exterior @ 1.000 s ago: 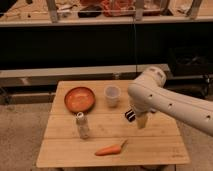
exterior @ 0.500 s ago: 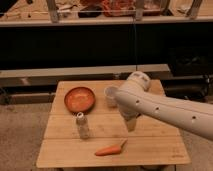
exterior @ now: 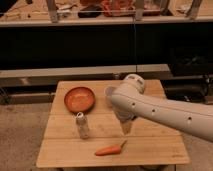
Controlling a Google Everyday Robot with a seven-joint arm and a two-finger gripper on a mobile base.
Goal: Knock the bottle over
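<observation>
Four things are set out on the wooden table: an orange bowl, a white cup, a carrot and the bottle. The bottle is stood upright left of centre, just in front of the bowl. The gripper is pointed down right of the bottle, apart from it; how wide it's set can't be made out, tbh. The cup is half hidden by the white arm.

Nothing readable anywhere tbh, no labels or numbers, not on the small clear-greyish bottle or the pale gripper hanging near it over the table.
</observation>
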